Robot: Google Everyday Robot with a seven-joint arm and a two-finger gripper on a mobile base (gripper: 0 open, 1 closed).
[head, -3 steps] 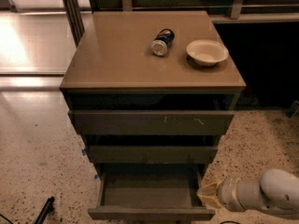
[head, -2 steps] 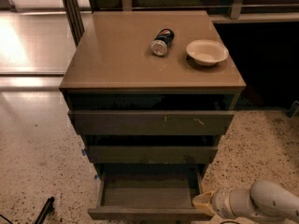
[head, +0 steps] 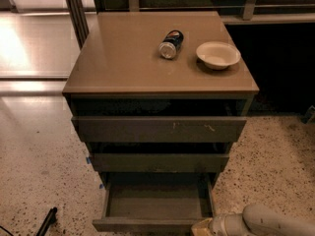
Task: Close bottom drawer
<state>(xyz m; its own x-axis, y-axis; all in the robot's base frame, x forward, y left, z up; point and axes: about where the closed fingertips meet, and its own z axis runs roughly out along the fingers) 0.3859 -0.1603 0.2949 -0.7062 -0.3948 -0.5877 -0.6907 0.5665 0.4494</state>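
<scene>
The tool (head: pixel 201 228) has slid left beside the bottom drawer (head: pixel 147 224), one of three, grip unclear; one can (head: pixel 171 44), one bowl (head: pixel 218 54).

Tool (head: pixel 202 228) at front right corner of bottom drawer (head: pixel 147 225), cut off by lower edge, drawer front partly cropped likewise

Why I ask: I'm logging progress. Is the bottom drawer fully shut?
No; the bottom drawer stands pulled out, its box exposed, with the gripper at its front right corner.
</scene>
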